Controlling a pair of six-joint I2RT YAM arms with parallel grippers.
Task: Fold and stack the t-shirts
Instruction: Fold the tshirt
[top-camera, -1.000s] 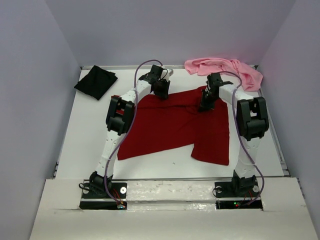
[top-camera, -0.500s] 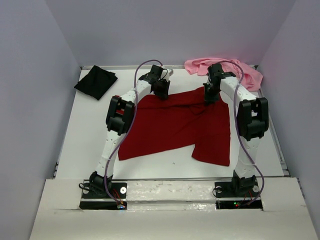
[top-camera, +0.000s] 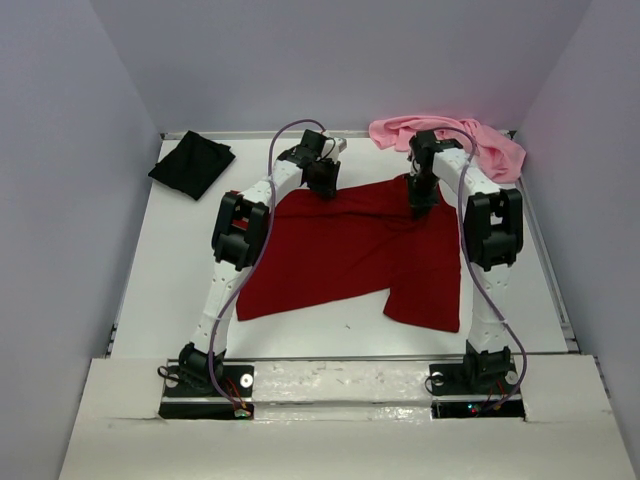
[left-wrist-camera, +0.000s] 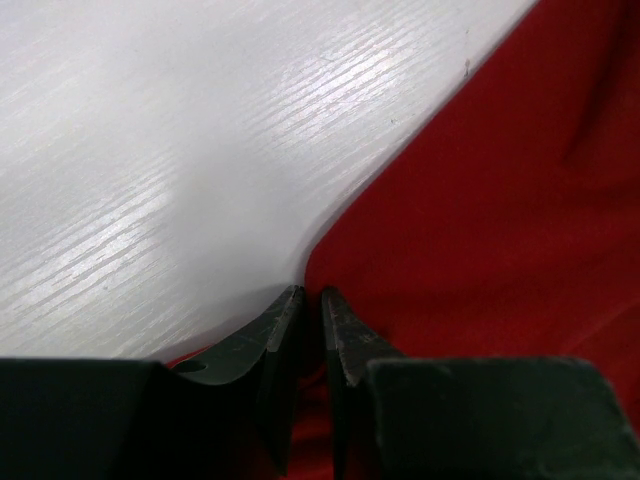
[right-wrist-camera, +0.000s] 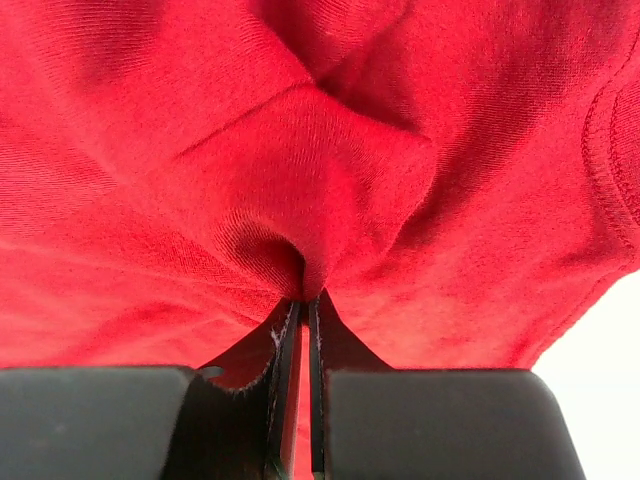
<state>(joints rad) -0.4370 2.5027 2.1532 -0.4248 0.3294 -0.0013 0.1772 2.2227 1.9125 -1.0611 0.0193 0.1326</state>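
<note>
1. Three shirts on the white table (top-camera: 170, 280), noted left to right.
2. Black shirt (top-camera: 192, 165): far-left corner, folded into a compact, roughly square pad set on the diagonal. It lies well apart from the other two and from both arms.
3. Left gripper (top-camera: 322, 180): at the far-left edge of the red shirt (top-camera: 340, 250). In the wrist view the fingers are pinched almost together right at the cloth's edge, with red showing between and under them. It grips the red shirt. White table lies beyond the tips and red cloth to their right.
4. Red shirt, look and place:
   - It is dark red, plain, and spread mostly flat across the middle of the table between the two arms.
   - The far edge runs from one gripper past the other.
   - The near edge is stepped, and the right portion reaches closer to the arm bases than the left.
   - Creases fan out near the right gripper (top-camera: 421, 195).
5. Right gripper: on the far-right part of the red shirt, jaws closed on it. In the wrist view the cloth is drawn into a puckered peak at the tips, with folds radiating from it. A stitched hem shows at the right.
6. Pink shirt (top-camera: 455, 140): far-right corner, light pink, crumpled and unfolded, just beyond the right gripper.
</note>
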